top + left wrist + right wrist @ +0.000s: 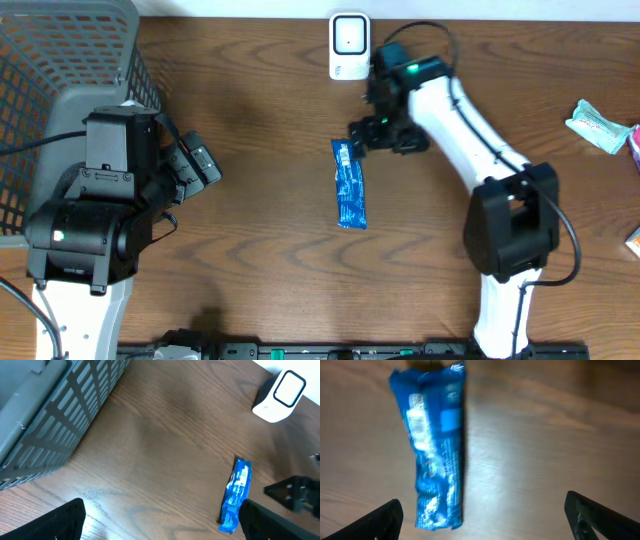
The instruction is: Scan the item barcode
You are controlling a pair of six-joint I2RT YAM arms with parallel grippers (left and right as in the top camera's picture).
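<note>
Left gripper [203, 166] gapes wide at nine o'clock. Blue packet [349, 185] lies flat at centre; right gripper [360, 135], spread wide and empty, sits at its twelve-o'clock end. The slick wrapper could skid under a pinch, its barcode missing the white scanner [349, 45] beyond.

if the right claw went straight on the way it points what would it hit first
Most likely the bare brown wooden table, close beside the crinkly blue plastic packet. The open right claw points down at the wood, though depth is unclear.
</note>
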